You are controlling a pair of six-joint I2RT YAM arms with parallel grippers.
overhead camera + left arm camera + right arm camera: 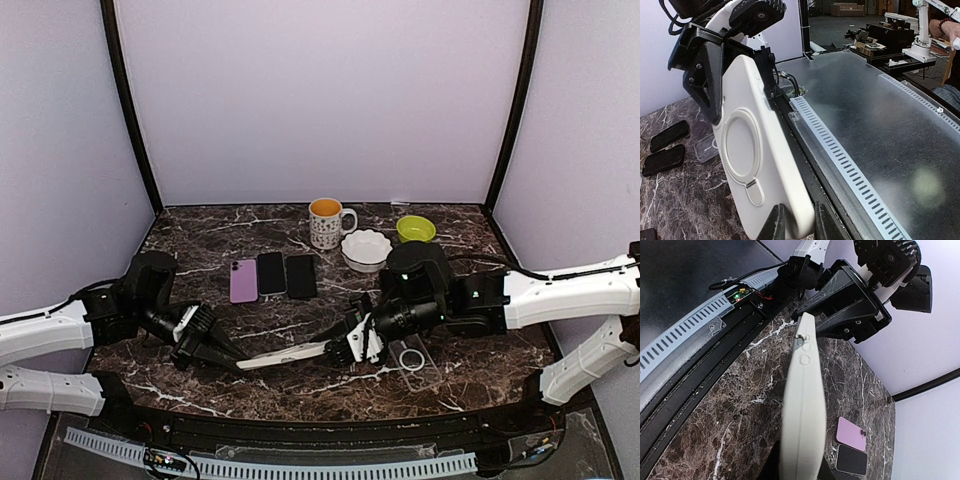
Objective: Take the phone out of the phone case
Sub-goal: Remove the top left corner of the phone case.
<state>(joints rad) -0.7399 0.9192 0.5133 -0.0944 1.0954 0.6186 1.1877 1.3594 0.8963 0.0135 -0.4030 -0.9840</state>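
A white phone case (285, 354) with a round ring on its back (755, 165) hangs level above the table's front, held at both ends. My left gripper (225, 355) is shut on its left end, black fingers (774, 225) pinching the bottom edge. My right gripper (345, 350) is shut on the other end. In the right wrist view the case (802, 405) shows edge-on with its side buttons, and the left gripper (850, 305) clamps its far end. The phone itself is hidden: only the case's back and edge show.
A purple phone (243, 281) and two black phones (271, 272) (301, 276) lie in a row mid-table. Behind stand a mug (327, 222), a white bowl (366, 248) and a green bowl (415, 229). A clear case with a ring (413, 360) lies under the right arm.
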